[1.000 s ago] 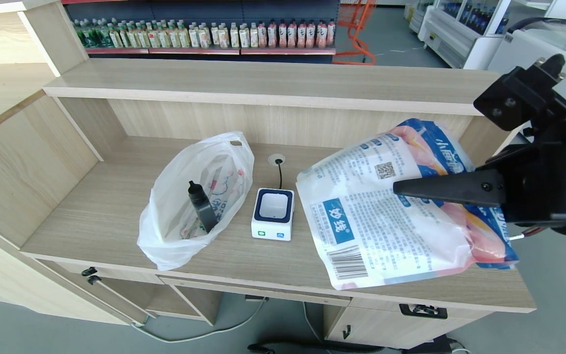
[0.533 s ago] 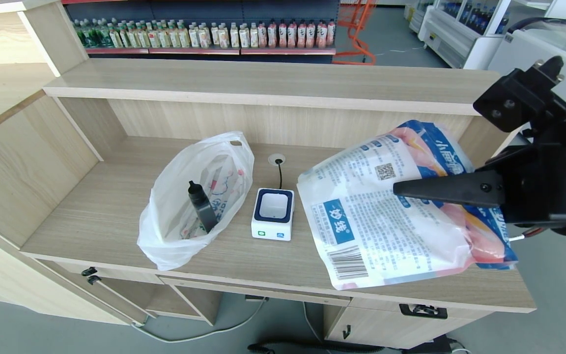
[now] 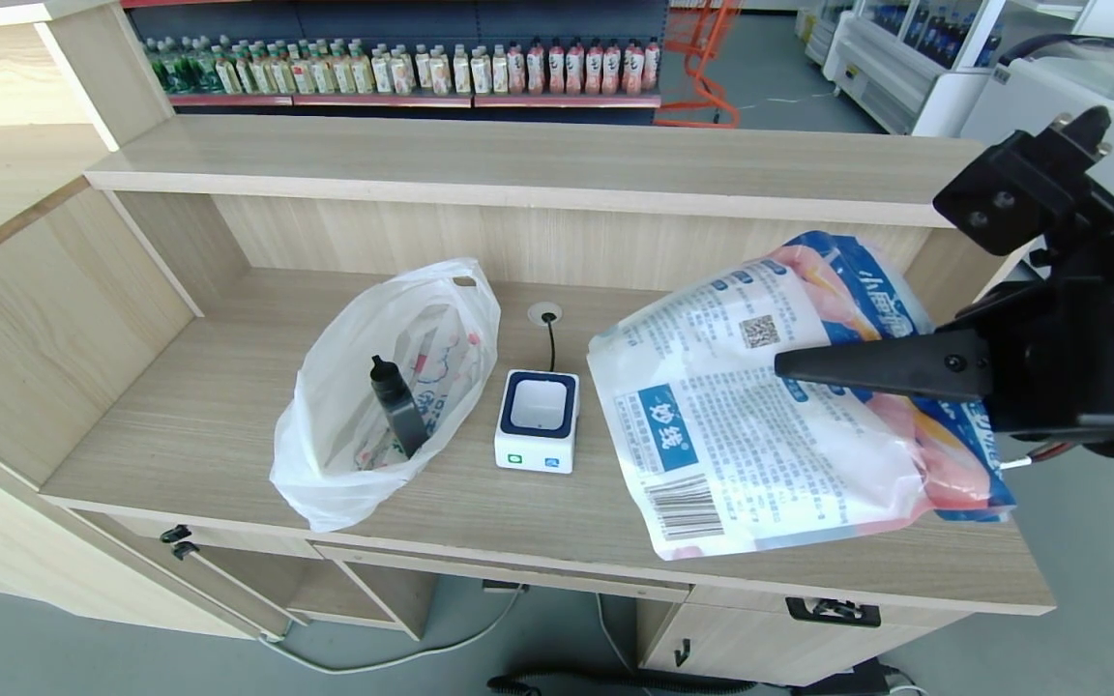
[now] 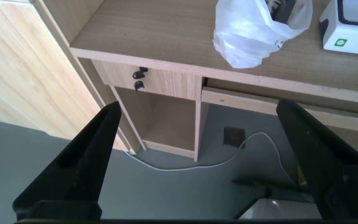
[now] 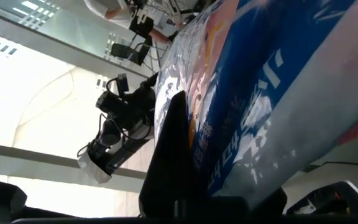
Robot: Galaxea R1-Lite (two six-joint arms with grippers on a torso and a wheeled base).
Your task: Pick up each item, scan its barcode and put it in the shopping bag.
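My right gripper (image 3: 794, 371) is shut on a large white, blue and pink food pouch (image 3: 741, 425), held tilted above the right side of the wooden counter (image 3: 228, 425). The pouch's printed back and barcode (image 3: 685, 507) face up. In the right wrist view one black finger (image 5: 173, 155) presses against the pouch (image 5: 278, 93). The white scanner (image 3: 538, 420) with a blue-rimmed window sits mid-counter, left of the pouch. The white plastic shopping bag (image 3: 383, 387) lies open left of the scanner, with a dark bottle (image 3: 397, 418) and other packets inside. My left gripper (image 4: 199, 106) hangs open below the counter's front edge.
A cable runs from the scanner to a grommet (image 3: 544, 312) at the back. A raised ledge (image 3: 518, 164) and side walls enclose the counter. Drawers and an open compartment (image 4: 166, 124) lie under the front edge. Shelves of bottles (image 3: 402, 68) stand behind.
The pouch has shifted a little up and away in my right gripper, and the barcode end has risen slightly. Bag and scanner have not moved.
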